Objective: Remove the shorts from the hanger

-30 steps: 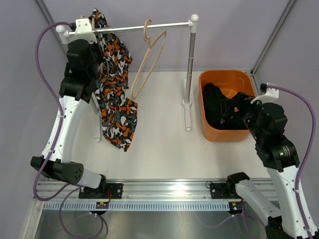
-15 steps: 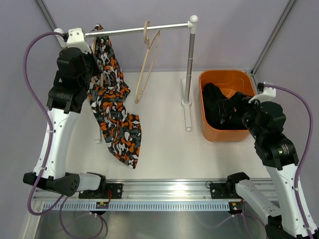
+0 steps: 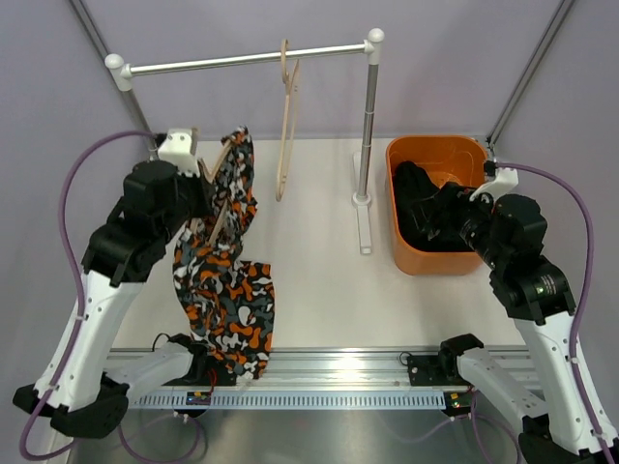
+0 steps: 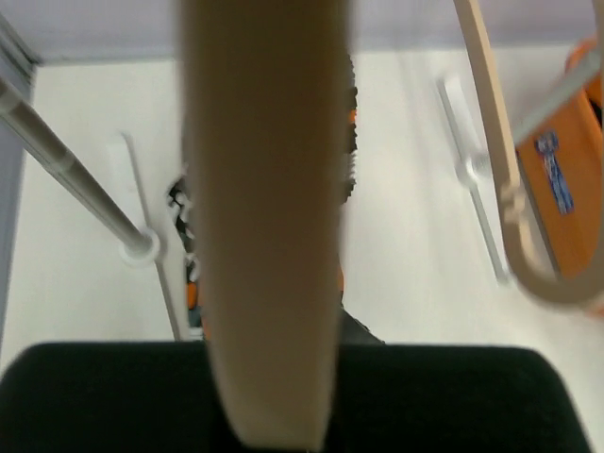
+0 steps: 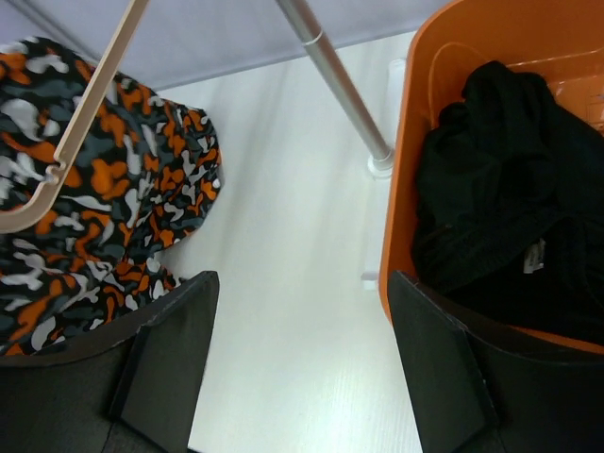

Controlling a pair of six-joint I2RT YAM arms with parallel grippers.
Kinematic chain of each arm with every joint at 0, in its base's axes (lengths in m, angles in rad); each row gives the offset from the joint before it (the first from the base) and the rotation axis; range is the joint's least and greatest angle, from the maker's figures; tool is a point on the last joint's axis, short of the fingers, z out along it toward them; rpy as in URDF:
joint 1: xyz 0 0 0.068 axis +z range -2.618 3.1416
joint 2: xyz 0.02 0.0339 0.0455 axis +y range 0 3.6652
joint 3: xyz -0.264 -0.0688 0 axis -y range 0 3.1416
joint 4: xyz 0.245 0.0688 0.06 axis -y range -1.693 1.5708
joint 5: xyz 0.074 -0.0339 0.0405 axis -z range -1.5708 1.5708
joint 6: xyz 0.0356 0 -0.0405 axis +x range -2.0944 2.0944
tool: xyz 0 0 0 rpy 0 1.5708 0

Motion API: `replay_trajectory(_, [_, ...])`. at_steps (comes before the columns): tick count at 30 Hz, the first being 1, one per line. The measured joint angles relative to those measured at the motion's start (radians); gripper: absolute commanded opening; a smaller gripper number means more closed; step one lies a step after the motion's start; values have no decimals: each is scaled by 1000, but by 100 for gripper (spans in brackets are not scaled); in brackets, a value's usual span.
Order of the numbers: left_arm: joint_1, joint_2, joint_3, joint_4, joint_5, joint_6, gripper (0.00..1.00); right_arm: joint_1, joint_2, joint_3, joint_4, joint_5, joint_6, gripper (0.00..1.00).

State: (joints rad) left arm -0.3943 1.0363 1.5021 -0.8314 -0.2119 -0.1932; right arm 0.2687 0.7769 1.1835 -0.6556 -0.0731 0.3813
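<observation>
The patterned shorts point(image 3: 227, 290) hang on a wooden hanger point(image 4: 269, 217) that our left gripper point(image 3: 200, 193) pinches tight, jaws closed on the wood and well clear of the rail point(image 3: 242, 60). The cloth drapes beside and below the fingers, and its lower end reaches the near edge of the table point(image 3: 319, 280). Our right gripper point(image 5: 302, 363) stands wide apart with nothing between its fingers point(image 5: 165, 363). It is at the orange bin point(image 3: 435, 145), well away from the patterned pair.

In the left wrist view the blurred hanger fills the middle, and we see only a sliver of the shorts behind it. We cannot tell how the cloth is fastened to the hanger.

The black shorts point(image 5: 510, 217) lie crumpled in the bin. A second hanger point(image 3: 286, 126) hangs on the rail.
</observation>
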Motion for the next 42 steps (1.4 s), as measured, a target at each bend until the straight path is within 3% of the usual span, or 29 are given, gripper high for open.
replay_trajectory(6, [-236, -132, -243, -53, -46, -53, 0, 195, 12, -21, 2, 57, 10, 79])
replay_trajectory(12, [-527, -127, -401, -84, -89, -141, 0, 433, 89, -55, 19, 172, 43, 79])
replay_trajectory(19, [-834, 14, -315, -96, -208, -201, 0, 635, 231, -60, 44, 303, 85, 79])
replay_trajectory(29, [-919, 126, -119, -79, -303, -196, 0, 727, 315, -58, 45, 406, 117, 76])
replay_trajectory(32, [-933, 135, -92, -83, -317, -195, 0, 727, 348, -57, 42, 435, 118, 67])
replay_trajectory(33, [-938, 137, -85, -84, -320, -194, 0, 727, 357, -53, 37, 451, 119, 55])
replay_trajectory(36, [-962, 137, -68, -92, -329, -194, 0, 727, 371, -33, 26, 499, 115, 31])
replay_trajectory(37, [-970, 137, -66, -93, -333, -195, 0, 728, 373, -21, 21, 518, 112, 14])
replay_trajectory(38, [-975, 135, -66, -94, -335, -196, 0, 729, 373, -6, 19, 538, 107, 7])
replay_trajectory(39, [-980, 134, -66, -96, -340, -197, 0, 729, 373, 8, 16, 554, 109, 1])
replay_trajectory(42, [-991, 119, -66, -98, -354, -201, 0, 729, 374, 72, -18, 618, 98, 0])
